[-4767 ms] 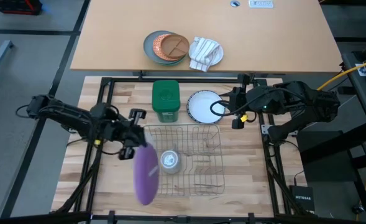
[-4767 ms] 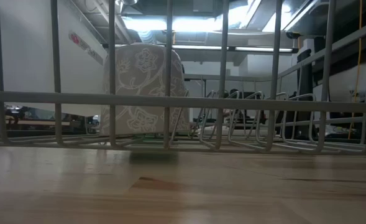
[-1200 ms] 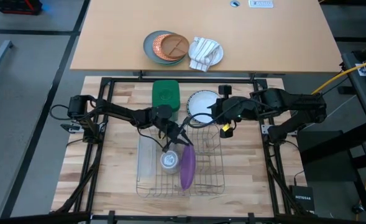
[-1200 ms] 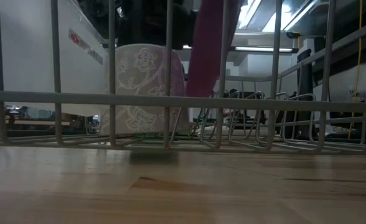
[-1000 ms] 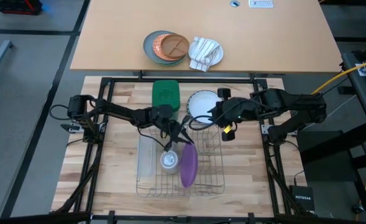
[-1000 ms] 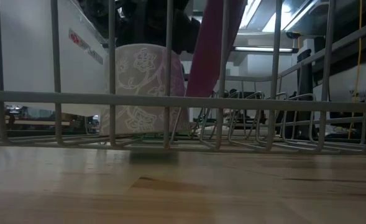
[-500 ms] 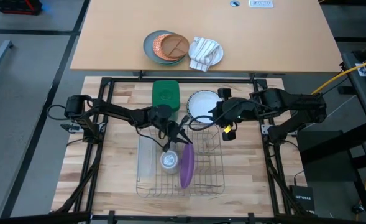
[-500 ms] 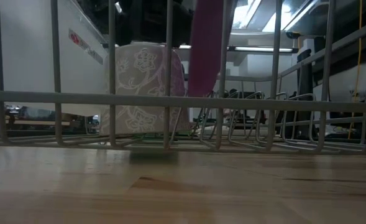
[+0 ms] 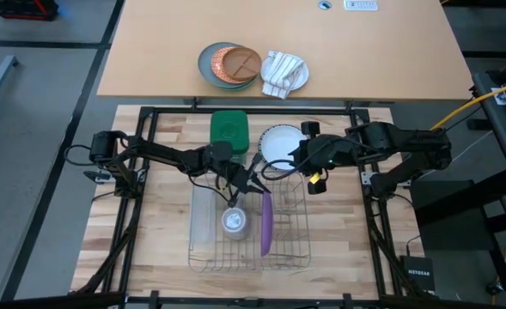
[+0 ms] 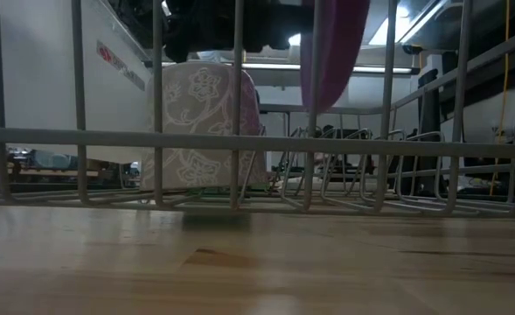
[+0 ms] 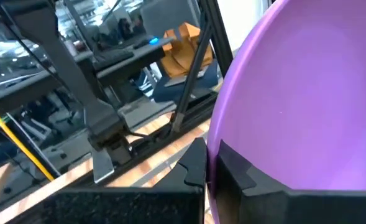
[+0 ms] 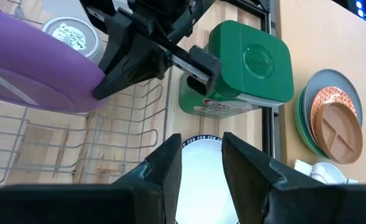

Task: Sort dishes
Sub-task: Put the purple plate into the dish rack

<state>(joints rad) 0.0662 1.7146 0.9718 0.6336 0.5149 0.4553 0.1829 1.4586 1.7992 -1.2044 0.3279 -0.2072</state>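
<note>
1. The left pincer [image 9: 251, 184] is reaching in from the left of the high view to just below the centre of the frame, over the wire rack [image 9: 291, 249].
2. Its fingers [image 11: 195, 168] are pinching tight on the rim of the purple plate [image 9: 266, 223], as the left wrist view is showing close up.
3. The purple plate is held on edge above the rack, a thin vertical sliver just right of a patterned cup [image 9: 234, 221] in the middle of the high view.
4. In the low view the plate [image 10: 334, 48] is hanging at the top centre-right of the frame, behind the rack bars, with its lower edge clear of the rack floor.
5. The right pincer [image 9: 294, 155] is coming in from the right of the high view and sitting over the right edge of the white plate [image 9: 277, 144].
6. Its two fingers [image 12: 164, 171] are standing partly apart at the bottom of the right wrist view, with the white plate [image 12: 201, 165] showing between them; whether they are touching it I cannot tell.
7. The white plate is lying flat on the wooden worktop [image 9: 154, 232], just right of a green canister [image 9: 228, 130], above the rack in the frame.
8. I am seeing no striped plate in these views.
</note>
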